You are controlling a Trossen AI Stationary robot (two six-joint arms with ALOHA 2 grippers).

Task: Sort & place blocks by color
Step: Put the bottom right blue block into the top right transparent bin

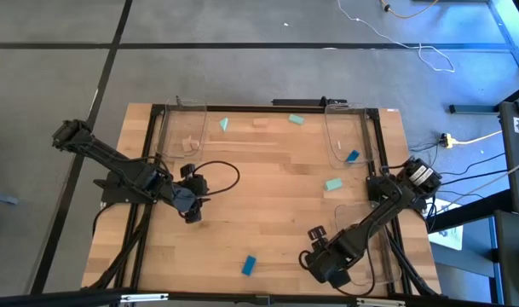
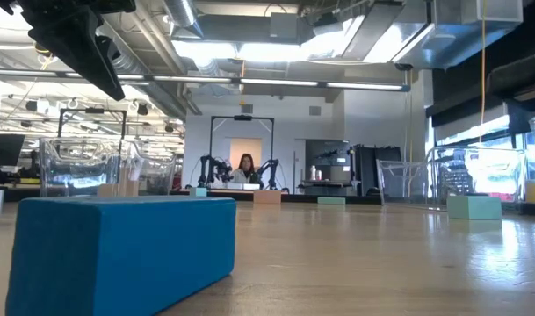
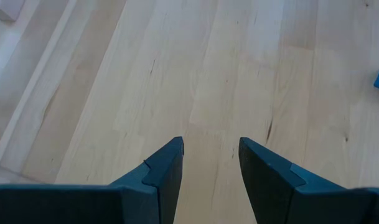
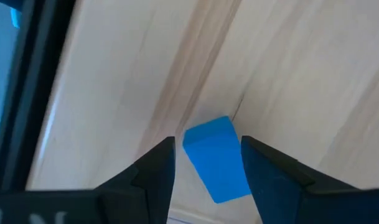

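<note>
A bright blue block [image 1: 249, 265] lies on the wooden table [image 1: 268, 179] near its front edge, and it fills the foreground of the low view [image 2: 122, 252]. The right wrist view shows a blue block [image 4: 217, 158] between the right gripper's [image 4: 206, 163] two dark fingers, which stand spread to either side of it without clearly touching it — whether this is the same block as the one near the front edge cannot be told. From above, the right gripper [image 1: 314, 236] sits toward the table's front right, with its arm reaching back to the right edge.

Other blocks are scattered farther back. Another blue one [image 1: 352, 156] lies inside the clear tray [image 1: 331, 141] at the back right, and a mint green block [image 1: 333, 184] sits on the bare wood just in front of that tray. Two more mint pieces [image 1: 296, 119] [image 1: 224, 124] lie along the back edge, with a tan block [image 1: 260, 123] between them, and a tan piece [image 1: 189, 145] rests in the clear tray [image 1: 172, 128] at the back left.

The left gripper [image 1: 193, 216] hangs over bare wood on the table's left side — its fingers [image 3: 167, 168] spread apart and holding nothing.
</note>
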